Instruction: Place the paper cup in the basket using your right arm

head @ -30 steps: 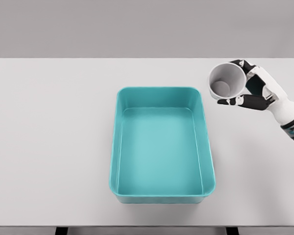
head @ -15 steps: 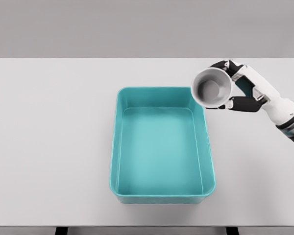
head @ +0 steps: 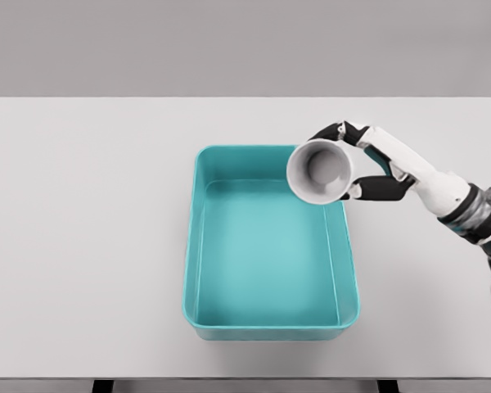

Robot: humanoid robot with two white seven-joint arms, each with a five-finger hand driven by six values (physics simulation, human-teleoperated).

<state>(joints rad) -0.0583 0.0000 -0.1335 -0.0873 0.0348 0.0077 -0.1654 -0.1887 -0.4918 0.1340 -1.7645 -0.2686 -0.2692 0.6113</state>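
A white paper cup (head: 321,172) hangs tipped on its side, its open mouth facing me, over the far right corner of the teal basket (head: 198,246). My right hand (head: 356,160) is shut on the cup, with fingers wrapped over its top and the thumb under it. The right arm reaches in from the right edge. The basket is a rectangular tub standing in the middle of the white table and holds nothing. My left arm is out of view.
The white table (head: 82,246) spreads wide on both sides of the basket. A grey wall rises behind its far edge.
My right hand has carried the cup leftward and slightly down, from above the table right of the basket to over the basket's far right corner. The cup has tipped more toward me.
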